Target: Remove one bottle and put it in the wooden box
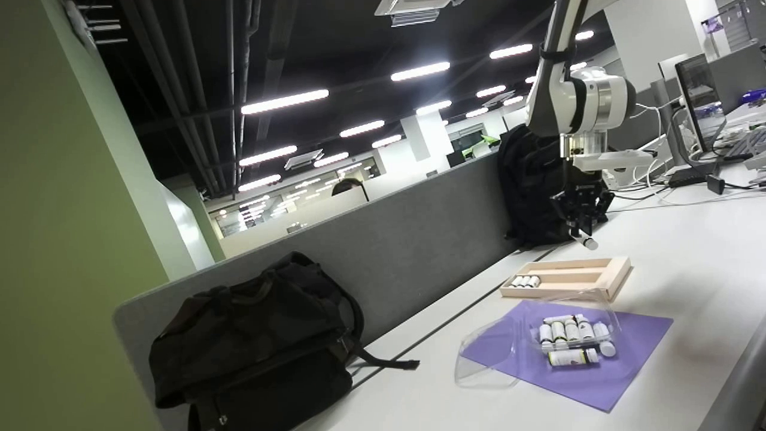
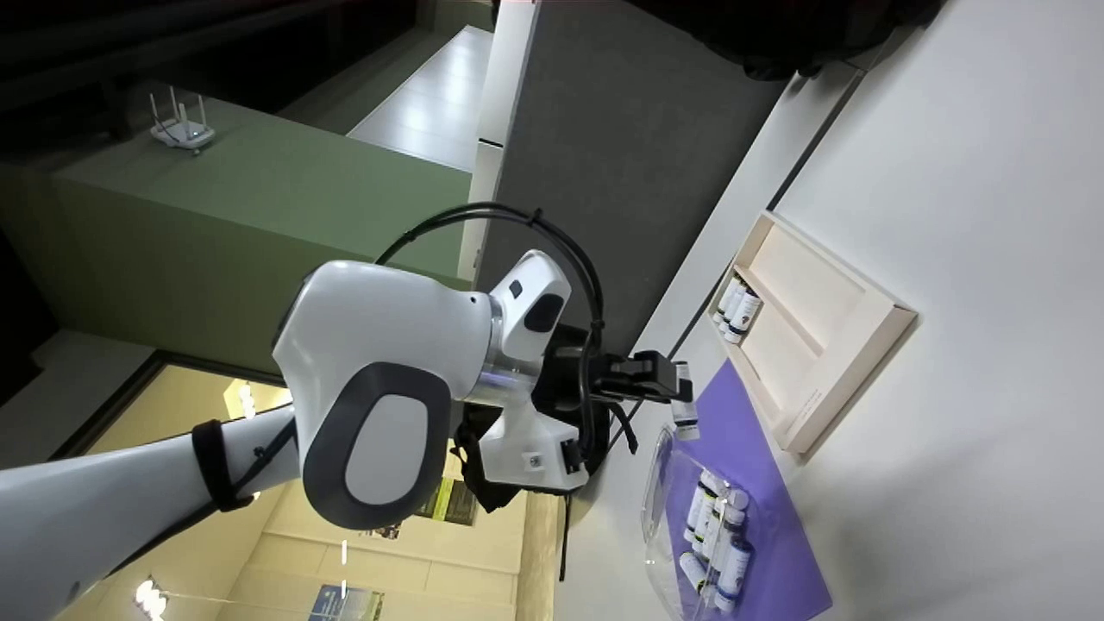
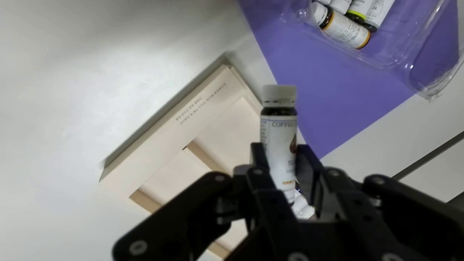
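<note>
One bottle (image 3: 279, 141), clamped in end effector (image 3: 281, 154)

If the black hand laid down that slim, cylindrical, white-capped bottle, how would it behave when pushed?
The slim white-capped bottle would likely roll, being cylindrical. It seems stiff: no dent shows where the black hand pinches it. Stood upright, it might tip, being tall for its width.

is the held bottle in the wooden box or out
Out: both exterior views show the tool holding the bottle clear of the wooden box.
</note>
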Robot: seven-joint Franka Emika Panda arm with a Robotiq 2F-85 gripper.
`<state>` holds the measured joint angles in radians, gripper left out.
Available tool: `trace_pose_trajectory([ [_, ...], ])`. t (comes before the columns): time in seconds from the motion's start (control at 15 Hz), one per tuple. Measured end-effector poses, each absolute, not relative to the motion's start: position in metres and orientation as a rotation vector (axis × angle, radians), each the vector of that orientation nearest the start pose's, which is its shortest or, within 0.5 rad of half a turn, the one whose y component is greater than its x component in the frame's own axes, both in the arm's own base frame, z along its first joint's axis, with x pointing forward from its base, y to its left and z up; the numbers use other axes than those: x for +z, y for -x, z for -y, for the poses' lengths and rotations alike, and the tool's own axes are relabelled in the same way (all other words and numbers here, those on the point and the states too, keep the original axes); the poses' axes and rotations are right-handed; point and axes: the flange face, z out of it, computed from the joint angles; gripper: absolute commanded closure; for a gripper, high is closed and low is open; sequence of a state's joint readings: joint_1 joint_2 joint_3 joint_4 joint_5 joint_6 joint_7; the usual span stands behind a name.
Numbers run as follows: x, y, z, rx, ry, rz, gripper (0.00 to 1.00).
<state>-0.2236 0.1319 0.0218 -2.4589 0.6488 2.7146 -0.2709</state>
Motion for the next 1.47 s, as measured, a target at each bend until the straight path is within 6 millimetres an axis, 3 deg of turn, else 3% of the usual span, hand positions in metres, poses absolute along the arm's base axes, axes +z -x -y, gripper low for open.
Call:
trace_pose_trajectory([
  [0.27,0.251,-0.473,0.124,-0.252,2.698,-0.789,0.90],
  [0.53,0.253,-0.470,0.169,-0.208,2.456,-0.924,0.90],
  [0.8,0.241,-0.469,0.207,-0.187,2.222,-1.073,0.90],
  [0.87,0.236,-0.469,0.214,-0.186,2.177,-1.092,0.65],
  [1.07,0.224,-0.470,0.228,-0.185,2.140,-1.100,0.65],
  [1.27,0.223,-0.472,0.228,-0.186,2.138,-1.098,0.65],
  [1.33,0.224,-0.473,0.228,-0.187,2.138,-1.097,0.90],
  [1.47,0.223,-0.473,0.228,-0.186,2.139,-1.097,0.90],
])
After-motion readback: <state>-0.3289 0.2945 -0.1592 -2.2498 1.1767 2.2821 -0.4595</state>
